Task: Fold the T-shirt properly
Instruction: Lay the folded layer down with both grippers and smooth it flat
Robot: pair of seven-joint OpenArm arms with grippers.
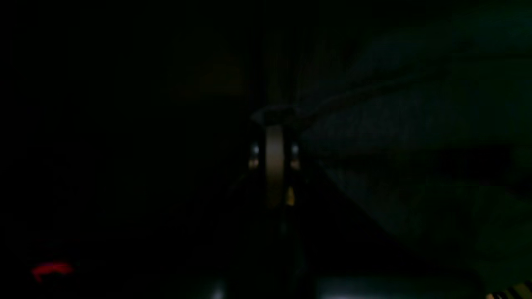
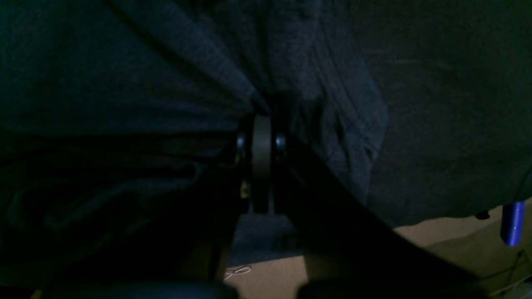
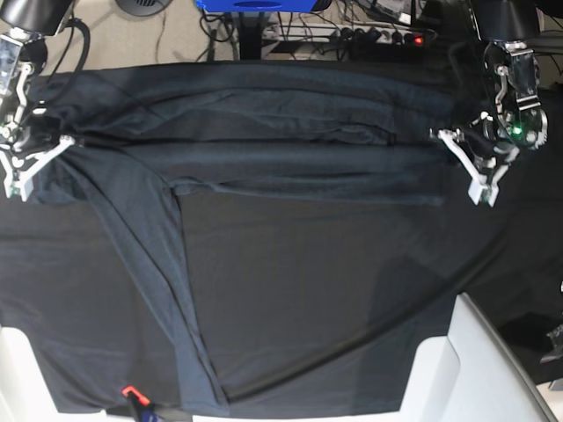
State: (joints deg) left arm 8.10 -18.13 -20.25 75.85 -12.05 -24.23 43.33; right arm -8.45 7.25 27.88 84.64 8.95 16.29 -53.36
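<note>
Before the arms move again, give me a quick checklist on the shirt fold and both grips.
1. Right gripper shut on the T-shirt: ok.
2. Left gripper shut at the shirt's other end: ok; fabric pinched: cannot tell, wrist view too dark.
3. Shirt body stretched between the arms: ok.
4. Long sleeve folded in: not ok, it trails down the black tablecloth.
5. Folded band smooth: not ok, creases show.

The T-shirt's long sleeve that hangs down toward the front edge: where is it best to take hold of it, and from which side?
Probably near the cuff end of the sleeve, coming from above. The sleeve lies flat as a narrow strip running from the T-shirt body down the tablecloth, so its free end lifts most easily. Both tools, left and right, are already shut on the T-shirt's ends.
</note>
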